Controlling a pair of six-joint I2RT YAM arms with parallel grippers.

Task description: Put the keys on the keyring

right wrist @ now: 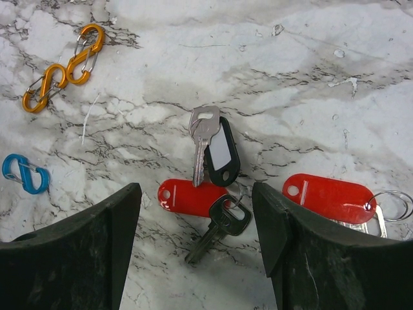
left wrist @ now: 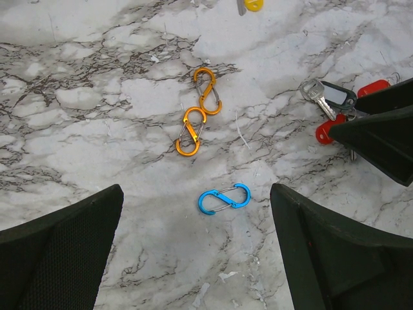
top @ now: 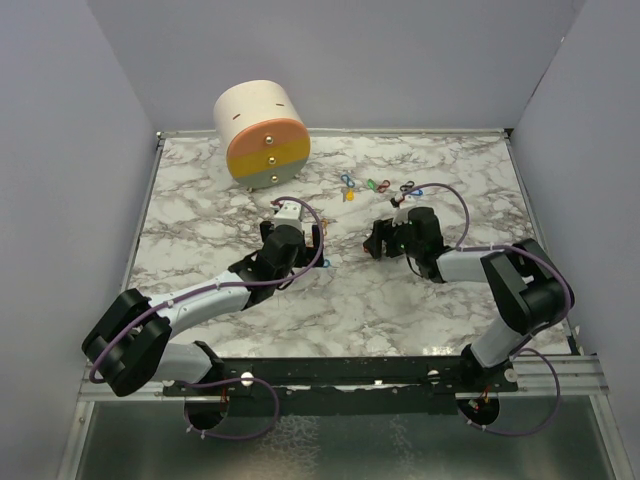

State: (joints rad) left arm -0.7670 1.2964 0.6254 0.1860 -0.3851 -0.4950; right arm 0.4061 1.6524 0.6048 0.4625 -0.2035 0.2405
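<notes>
My left tool (left wrist: 195,188) hangs low over the bench (left wrist: 97,97) with its fingers (left wrist: 58,258) set wide apart and nothing between them. A blue clip (left wrist: 224,198) lies flat on the marble just ahead of the gap, and two orange clips (left wrist: 199,111), touching end to end, lie a little farther out. My right tool (right wrist: 196,187) is spread in the same way and grips nothing. It sits over the keys (right wrist: 210,174), which lie in a small bunch on the bench, in line with the gap between its fingers. There is a silver key (right wrist: 203,139) partly over a black tag (right wrist: 222,155), a red tag (right wrist: 184,197) just nearer to me, and a dark key (right wrist: 219,223) whose head touches that tag's end. By the right finger lies a second red tag (right wrist: 329,197) with a wire ring (right wrist: 395,205) at its outer end. There is what I take to be another key beneath it, though the finger hides most of that. From above, a few small coloured bits (top: 377,185) lie toward the back of the bench, too small for me to name. A round cream drum (top: 262,133) with an orange and grey face sits at the back left.
</notes>
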